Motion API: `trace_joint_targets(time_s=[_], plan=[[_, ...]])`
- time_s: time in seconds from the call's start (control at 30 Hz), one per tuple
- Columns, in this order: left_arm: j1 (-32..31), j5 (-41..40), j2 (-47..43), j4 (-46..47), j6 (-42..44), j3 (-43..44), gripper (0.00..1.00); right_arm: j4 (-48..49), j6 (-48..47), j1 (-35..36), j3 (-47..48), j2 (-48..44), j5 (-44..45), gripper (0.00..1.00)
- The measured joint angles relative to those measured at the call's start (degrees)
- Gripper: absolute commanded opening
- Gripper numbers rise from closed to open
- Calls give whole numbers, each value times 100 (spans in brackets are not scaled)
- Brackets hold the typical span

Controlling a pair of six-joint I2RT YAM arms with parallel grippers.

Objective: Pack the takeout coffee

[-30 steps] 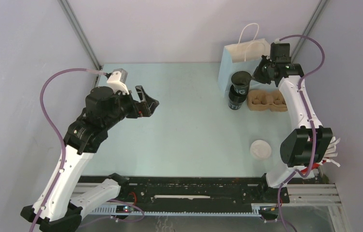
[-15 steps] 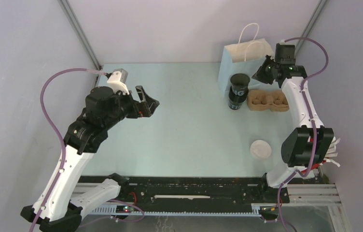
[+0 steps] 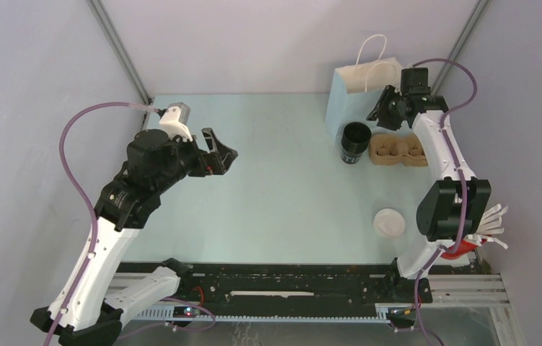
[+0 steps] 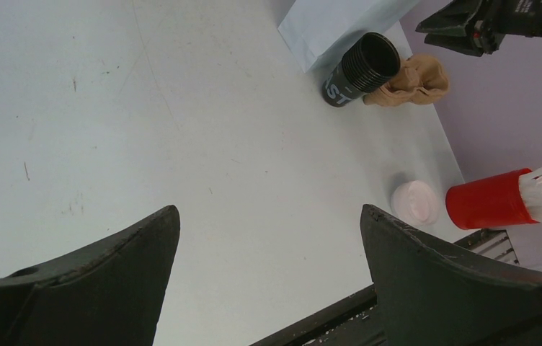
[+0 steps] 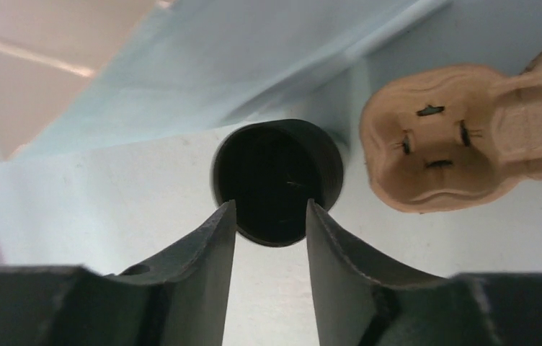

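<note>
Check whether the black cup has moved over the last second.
Yes. The black cup sank: its rim went from overlapping the paper bag to beside the cardboard carrier.

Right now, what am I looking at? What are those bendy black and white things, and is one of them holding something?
Those are two robot arms bolted to a table. One picture looks down from above: the left arm is on the left and the right arm is on the right. The other two pictures come from little cameras on each arm's wrist, so the dark shapes at the bottom are that arm's own jaws.

On the table stand an open black cup, a brown cardboard cup carrier beside it, and a pale blue paper bag behind them. Nearer the arms are a white lid and a red cup full of white sticks.

Neither arm holds anything, and both pairs of jaws are open. The right arm's jaws hang above the black cup.
</note>
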Motion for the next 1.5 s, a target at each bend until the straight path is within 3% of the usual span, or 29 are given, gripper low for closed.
trace_joint_targets(time_s=[0.33, 0.83, 1.37, 1.5], plan=[[0, 7, -4, 0, 0, 0, 100, -564, -579, 433, 114, 752, 892, 56], [0, 9, -4, 0, 0, 0, 100, -1178, -990, 1082, 846, 1394, 2715, 47], [0, 15, -17, 0, 0, 0, 100, -1351, -1163, 1154, 1110, 1453, 3029, 26], [0, 17, -42, 2, 0, 0, 100, -1355, -1185, 1174, 1141, 1488, 3029, 30]])
